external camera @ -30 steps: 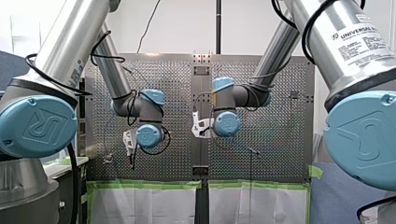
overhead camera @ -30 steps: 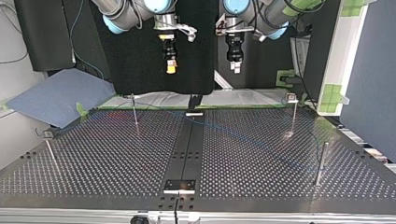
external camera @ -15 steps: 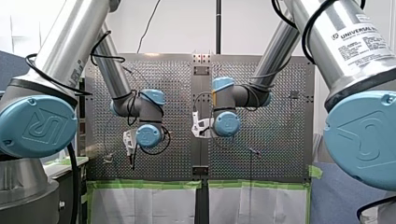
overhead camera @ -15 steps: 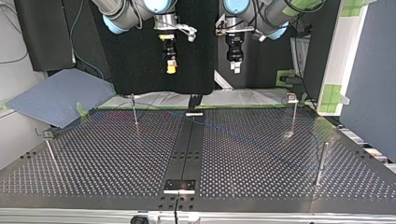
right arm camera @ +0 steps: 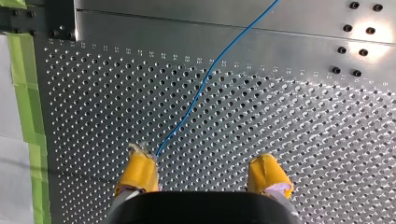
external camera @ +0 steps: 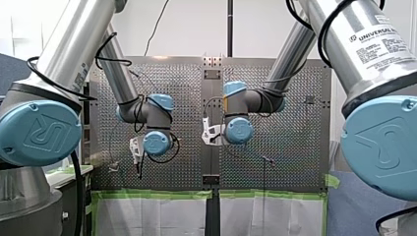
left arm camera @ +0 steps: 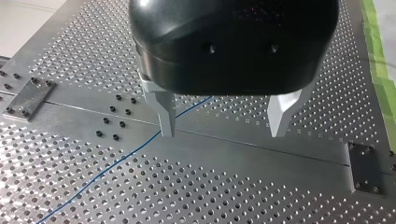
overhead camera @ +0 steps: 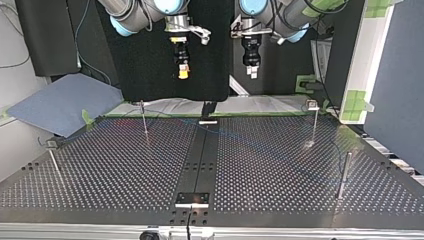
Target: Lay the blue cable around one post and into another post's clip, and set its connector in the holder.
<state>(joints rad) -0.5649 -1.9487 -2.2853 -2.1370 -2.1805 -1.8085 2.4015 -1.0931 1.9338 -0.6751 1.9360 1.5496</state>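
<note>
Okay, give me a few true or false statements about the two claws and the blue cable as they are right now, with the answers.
1. My left claw is open and empty. True.
2. My right claw grips the blue cable. False: it is open, and the cable lies on the table.
3. My right claw has yellow pads. True.
4. Both claws press on the table. False: in the top view they hang well above it.
</note>
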